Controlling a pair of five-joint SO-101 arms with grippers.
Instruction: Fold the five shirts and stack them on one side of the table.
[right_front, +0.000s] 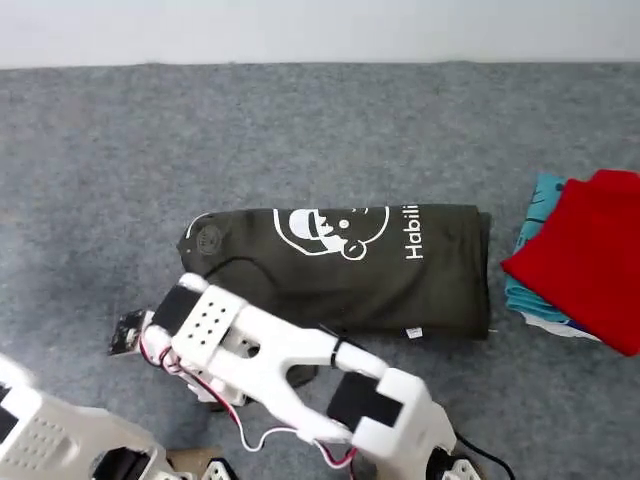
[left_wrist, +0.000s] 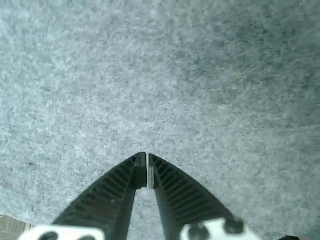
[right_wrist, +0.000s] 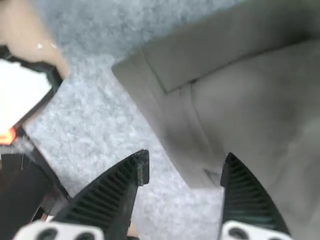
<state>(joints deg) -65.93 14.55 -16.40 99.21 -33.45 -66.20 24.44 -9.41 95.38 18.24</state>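
Several shirts lie on the grey desk (right_front: 300, 130). One, a dark olive shirt (right_front: 400, 280) with a white print, is folded into a long band across the middle. Its hemmed corner (right_wrist: 150, 80) lies just ahead of the right jaws, which stand spread wide. One tip hangs over the cloth and the other over grey desk, and the shirt's side edge runs up between them. Whether either tip touches the cloth I cannot tell.

At the band's far end from those jaws, a folded red shirt (right_front: 590, 255) rests on a teal shirt (right_front: 535, 215) at the desk's edge. A strip of grey surface separates that pile from the olive shirt.

The right arm (right_front: 270, 355) slants across the near side and overlaps the band's near long edge. Beside it, the left arm (right_front: 50, 430) sits at the near corner. The left jaws are clenched tip to tip on nothing, with grey desk ahead of them. Past the band's far long edge, a broad stretch of grey runs to the wall.
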